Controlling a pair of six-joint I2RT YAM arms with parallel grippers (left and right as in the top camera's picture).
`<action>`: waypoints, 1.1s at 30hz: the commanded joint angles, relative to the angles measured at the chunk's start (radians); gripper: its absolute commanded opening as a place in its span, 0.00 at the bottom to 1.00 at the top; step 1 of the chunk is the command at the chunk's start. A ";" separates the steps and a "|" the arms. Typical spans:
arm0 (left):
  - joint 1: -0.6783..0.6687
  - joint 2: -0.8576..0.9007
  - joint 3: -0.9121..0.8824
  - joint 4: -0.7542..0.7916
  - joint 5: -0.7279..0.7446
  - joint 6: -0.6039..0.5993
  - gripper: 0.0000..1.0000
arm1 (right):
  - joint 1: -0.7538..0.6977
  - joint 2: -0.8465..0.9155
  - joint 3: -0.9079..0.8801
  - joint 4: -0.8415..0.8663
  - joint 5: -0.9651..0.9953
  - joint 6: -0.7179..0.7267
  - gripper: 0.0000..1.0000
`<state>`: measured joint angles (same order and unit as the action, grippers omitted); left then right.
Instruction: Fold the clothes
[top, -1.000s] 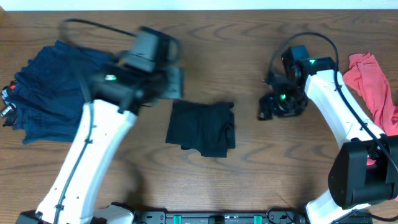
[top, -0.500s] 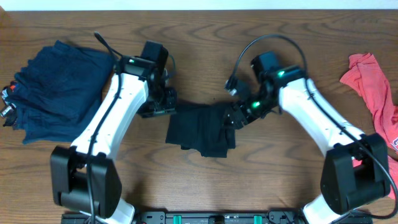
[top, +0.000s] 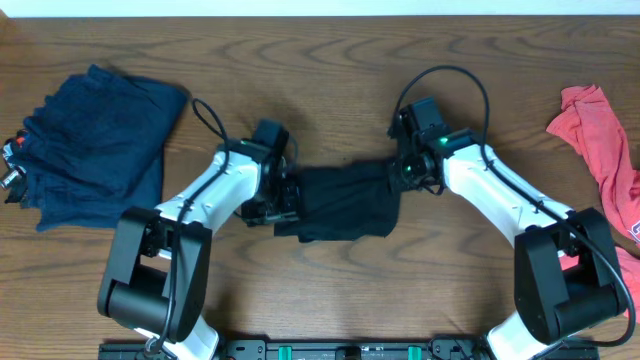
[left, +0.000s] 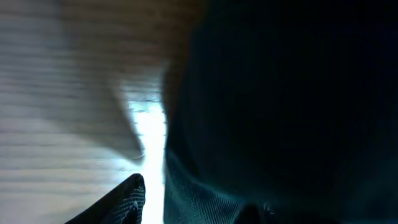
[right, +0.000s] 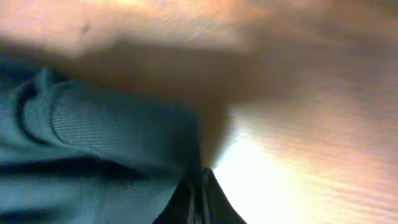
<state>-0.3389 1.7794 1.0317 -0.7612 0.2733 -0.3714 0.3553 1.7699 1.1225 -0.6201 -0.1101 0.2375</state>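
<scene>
A black garment (top: 345, 203) lies crumpled at the middle of the wooden table. My left gripper (top: 288, 200) is at its left edge. In the left wrist view that gripper (left: 193, 202) is open, with the dark cloth (left: 280, 106) bunched between its fingers (left: 127, 198) and a bright strip of table beside one of them. My right gripper (top: 403, 178) is at the garment's upper right corner. In the right wrist view it (right: 202, 190) is pressed shut, pinching the cloth's edge (right: 124, 137).
A pile of dark blue clothes (top: 90, 140) lies at the far left. A red garment (top: 600, 135) lies at the far right edge. Bare wood runs along the table's back and front.
Both arms came in to the black garment's two sides. The right gripper closed on its corner, and the cloth now stretches up and right toward it.
</scene>
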 joint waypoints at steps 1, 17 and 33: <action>-0.003 0.014 -0.048 -0.001 -0.011 -0.051 0.57 | -0.018 -0.003 0.003 0.019 0.096 0.036 0.18; 0.031 -0.304 0.085 0.072 -0.113 -0.015 0.80 | 0.013 -0.175 0.067 -0.120 -0.506 -0.176 0.22; 0.031 0.085 0.085 0.180 -0.146 0.071 0.79 | 0.261 0.060 -0.081 0.042 -0.381 -0.119 0.16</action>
<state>-0.3096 1.8084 1.1210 -0.5964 0.1764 -0.3470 0.5991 1.7725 1.0630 -0.5873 -0.5442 0.0967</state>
